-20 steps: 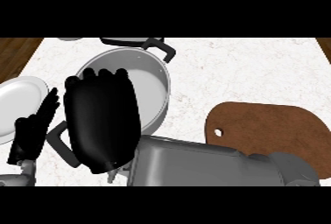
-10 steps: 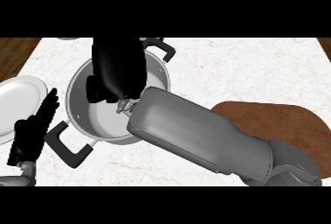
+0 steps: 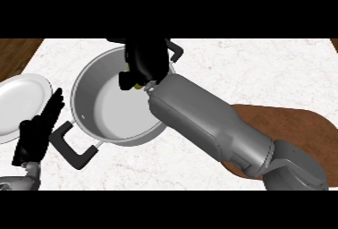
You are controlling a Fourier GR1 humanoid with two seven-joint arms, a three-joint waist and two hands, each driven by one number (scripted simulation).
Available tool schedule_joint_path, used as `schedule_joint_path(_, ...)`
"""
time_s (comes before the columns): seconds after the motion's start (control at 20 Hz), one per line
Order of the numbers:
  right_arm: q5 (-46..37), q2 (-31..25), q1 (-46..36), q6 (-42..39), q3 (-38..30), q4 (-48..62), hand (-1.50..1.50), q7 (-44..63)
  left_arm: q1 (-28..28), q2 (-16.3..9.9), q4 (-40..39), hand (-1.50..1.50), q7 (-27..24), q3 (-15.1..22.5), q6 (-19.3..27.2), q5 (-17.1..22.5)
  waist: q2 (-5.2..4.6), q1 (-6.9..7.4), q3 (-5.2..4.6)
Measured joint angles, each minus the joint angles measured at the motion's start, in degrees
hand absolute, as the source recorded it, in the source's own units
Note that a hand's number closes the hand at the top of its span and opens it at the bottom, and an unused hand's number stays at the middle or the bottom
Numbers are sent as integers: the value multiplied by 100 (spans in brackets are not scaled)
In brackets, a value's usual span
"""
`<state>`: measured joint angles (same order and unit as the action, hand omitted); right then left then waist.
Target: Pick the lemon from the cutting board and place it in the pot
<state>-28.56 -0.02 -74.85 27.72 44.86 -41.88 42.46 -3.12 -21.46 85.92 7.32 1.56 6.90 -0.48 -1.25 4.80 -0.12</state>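
The steel pot (image 3: 112, 112) with black handles stands at the counter's left middle. My right hand (image 3: 146, 58) reaches across from the lower right and hovers over the pot's far rim, fingers curled downward. A sliver of the yellow lemon (image 3: 137, 85) shows under those fingers, over the pot's inside. The brown cutting board (image 3: 290, 123) lies at the right, partly hidden by my right forearm, with nothing visible on it. My left hand (image 3: 40, 129) rests open at the lower left, fingers up, beside the pot's near handle.
A white plate (image 3: 20, 107) lies at the left edge, just behind my left hand. The marble counter's wooden surround shows at the upper left corner. The pot's near handle (image 3: 73, 150) juts toward the front.
My right hand has swung from the near side across the pot to its far rim, carrying the lemon. The left hand has stayed still.
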Motion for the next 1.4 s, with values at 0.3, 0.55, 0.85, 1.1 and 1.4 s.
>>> schedule_joint_path(0.3, 878, 1, 64, 327, -199, 386, -150, -653, -174, 12, 14, 0, 95, 31, -56, -29, -37, 122, 2)
schedule_joint_path(0.55, 1360, 2, 124, 790, -208, 537, -150, -1264, -243, -13, -48, 0, 69, -27, -125, -10, -39, 144, 2)
schedule_joint_path(0.85, 1933, 2, 287, 1991, -655, -17, -150, -2124, -166, 52, -125, 0, 0, 3, -82, -90, -18, 77, 12)
schedule_joint_path(1.1, 2707, 2, 421, 2206, -929, -395, -150, -2646, 53, 67, -117, 0, -139, -94, -81, -75, 32, -51, 11)
schedule_joint_path(1.4, 3388, 1, 920, 1955, -1073, -924, -150, -3221, 207, -6, 33, 0, -36, -301, -129, -27, 89, -264, 12)
